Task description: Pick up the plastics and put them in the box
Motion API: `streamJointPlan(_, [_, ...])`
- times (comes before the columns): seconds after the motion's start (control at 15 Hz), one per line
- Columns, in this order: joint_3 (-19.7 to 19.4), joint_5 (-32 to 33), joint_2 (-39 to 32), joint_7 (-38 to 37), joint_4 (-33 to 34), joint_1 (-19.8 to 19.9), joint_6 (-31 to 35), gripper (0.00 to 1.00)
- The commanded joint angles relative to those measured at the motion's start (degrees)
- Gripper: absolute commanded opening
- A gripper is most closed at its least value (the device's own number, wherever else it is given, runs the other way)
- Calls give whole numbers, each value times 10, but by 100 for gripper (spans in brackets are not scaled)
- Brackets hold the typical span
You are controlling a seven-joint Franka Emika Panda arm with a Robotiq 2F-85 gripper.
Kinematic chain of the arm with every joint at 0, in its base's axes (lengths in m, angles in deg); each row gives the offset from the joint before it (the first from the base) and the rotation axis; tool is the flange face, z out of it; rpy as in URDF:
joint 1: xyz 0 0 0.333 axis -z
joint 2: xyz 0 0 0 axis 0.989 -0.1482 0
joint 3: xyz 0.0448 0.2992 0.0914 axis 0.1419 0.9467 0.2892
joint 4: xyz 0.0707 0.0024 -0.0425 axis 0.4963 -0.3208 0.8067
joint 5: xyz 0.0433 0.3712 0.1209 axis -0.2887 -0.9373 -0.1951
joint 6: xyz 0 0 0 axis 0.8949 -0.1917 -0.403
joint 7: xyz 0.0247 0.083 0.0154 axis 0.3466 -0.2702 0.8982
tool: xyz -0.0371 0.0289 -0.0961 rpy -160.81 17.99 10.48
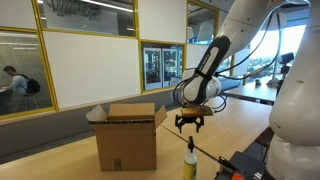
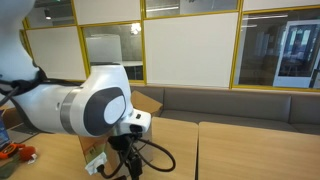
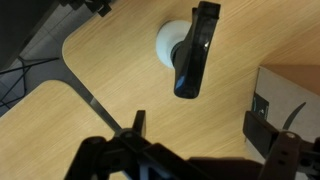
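Observation:
A plastic bottle (image 1: 190, 160) with a black top stands upright on the wooden table, to the right of the open cardboard box (image 1: 128, 137). In the wrist view the bottle (image 3: 170, 42) shows from above as a pale round body under a black spray head. My gripper (image 1: 190, 121) hangs open and empty just above the bottle, apart from it. In the wrist view my gripper (image 3: 198, 128) has its fingers spread wide with bare table between them. In an exterior view the arm hides most of the box (image 2: 150, 100) and the bottle is not visible.
The table's rounded edge (image 3: 70, 60) lies close to the bottle, with dark floor and cables beyond it. A box corner (image 3: 295, 90) sits near one finger. Dark equipment (image 1: 245, 165) lies at the table's near right. A bench (image 2: 240, 100) runs along the wall.

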Motion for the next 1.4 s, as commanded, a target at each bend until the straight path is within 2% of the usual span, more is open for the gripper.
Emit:
streamJointPlan(0.0, [2,-29,-45,2,0,-4,46,100])
streamJointPlan(0.53, [9,-138,-82,50,2,-42,82,100])
streamJointPlan(1.07, [1,-125,-74,33,3,-52,59,100])
streamJointPlan(1.33, [-4,-112,-72,31,4,-49,21,100])
